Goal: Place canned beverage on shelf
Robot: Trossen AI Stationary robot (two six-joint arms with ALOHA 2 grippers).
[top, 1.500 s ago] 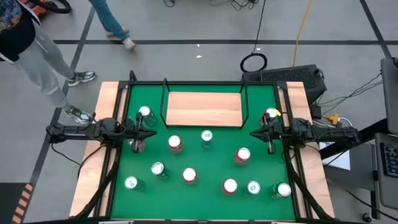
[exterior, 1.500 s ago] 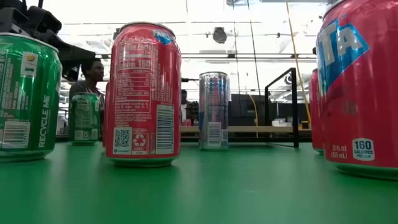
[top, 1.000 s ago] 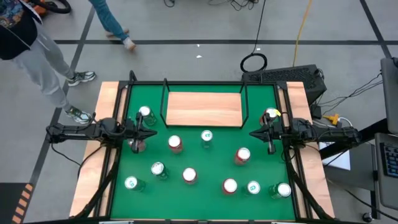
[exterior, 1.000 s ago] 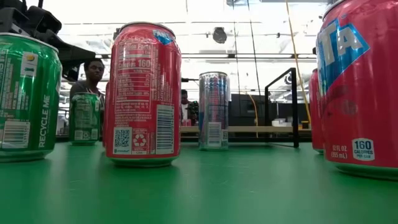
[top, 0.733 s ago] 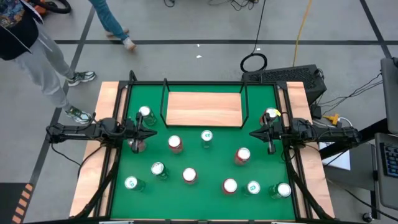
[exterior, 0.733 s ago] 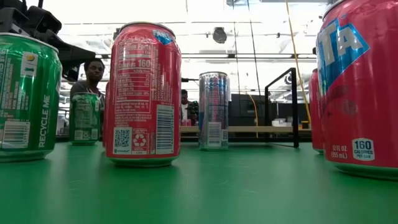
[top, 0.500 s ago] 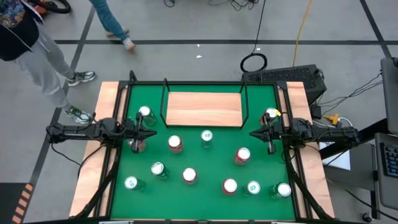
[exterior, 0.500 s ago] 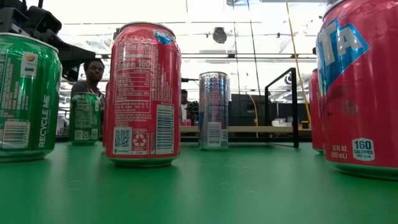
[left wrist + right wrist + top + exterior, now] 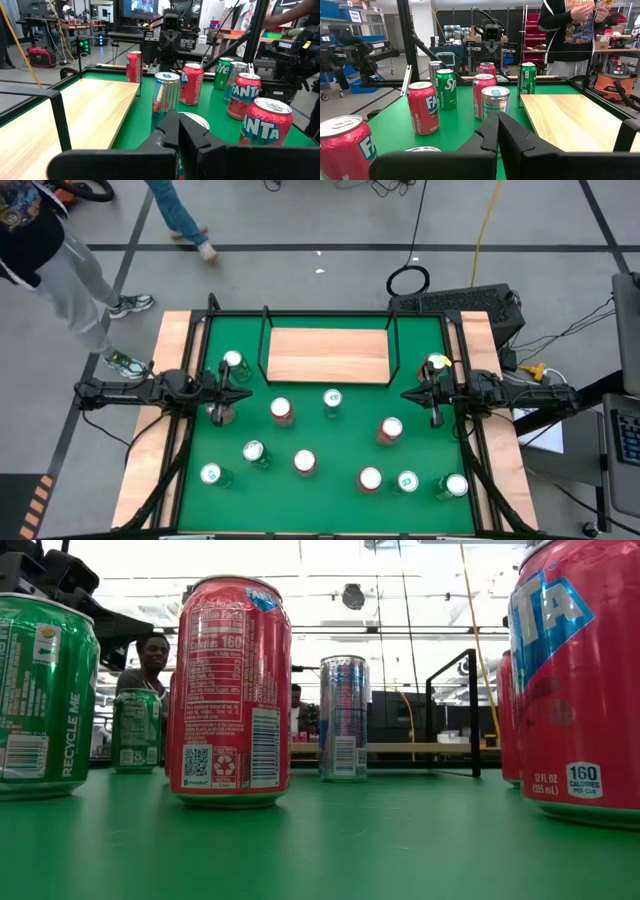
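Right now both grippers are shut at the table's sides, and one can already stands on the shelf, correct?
Not quite. The shelf holds no can: in the high view its wooden board is bare, and every can stands on the green mat. The rest holds: the left gripper and right gripper are shut at the table's sides.

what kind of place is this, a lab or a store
Most likely a robotics lab or workshop, not a store: a green test table with scattered cans, a second arm station behind it, and parts bins on racks.
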